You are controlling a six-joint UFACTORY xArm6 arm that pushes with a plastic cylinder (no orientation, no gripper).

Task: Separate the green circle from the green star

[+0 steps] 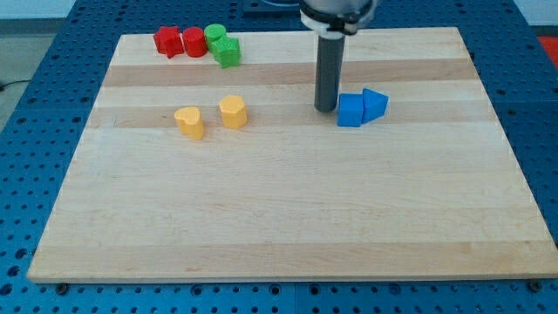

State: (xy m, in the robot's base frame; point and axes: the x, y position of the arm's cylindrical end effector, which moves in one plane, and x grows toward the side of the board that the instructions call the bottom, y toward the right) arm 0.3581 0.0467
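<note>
While my tip (325, 109) stood beside the blue cube (350, 111), the green circle (214, 36) touched the green star (227, 51); the tool had no jaws.

Two red blocks (180, 41) sit touching each other at the far left of the wooden surface (288, 218). Nearer, left of centre, a yellow heart (189, 122) and a yellow hexagon (233, 112) stand close together but apart. Right of centre, a blue cube (350, 110) touches a blue triangle (375, 104) on its right.
</note>
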